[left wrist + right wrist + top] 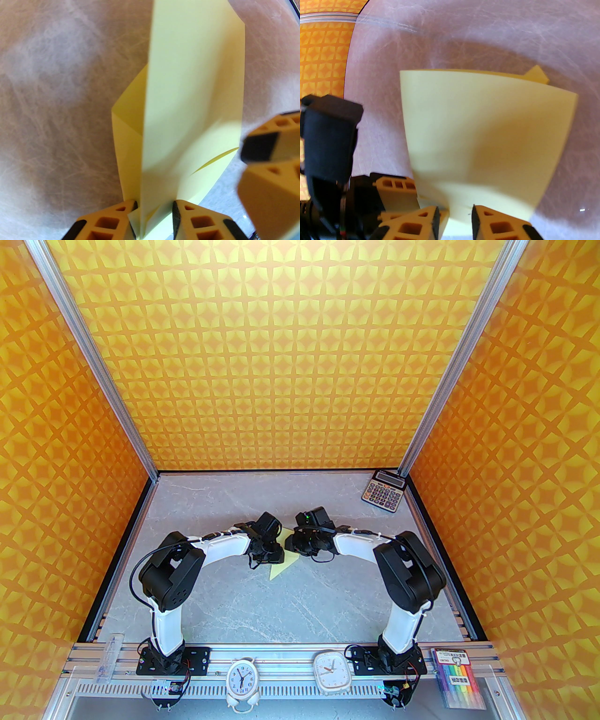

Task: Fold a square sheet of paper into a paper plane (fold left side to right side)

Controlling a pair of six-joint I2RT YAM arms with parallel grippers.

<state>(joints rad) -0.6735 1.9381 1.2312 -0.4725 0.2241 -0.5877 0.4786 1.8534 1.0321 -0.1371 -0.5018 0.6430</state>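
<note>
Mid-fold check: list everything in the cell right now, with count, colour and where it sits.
sheet of paper: 1, pale yellow, partly folded, mid-table between the arms' ends
calculator: 1, grey, far right corner of the table
clocks: 2, white, near rail between the arm bases
marker pack: 1, multicoloured, near right rail
clear plastic item: 1, transparent, near left rail
table: 1, grey marbled
walls: 3, orange patterned
left gripper: 1, orange fingers, paper between them, grip unclear
right gripper: 1, orange fingers, paper between them, grip unclear
</note>
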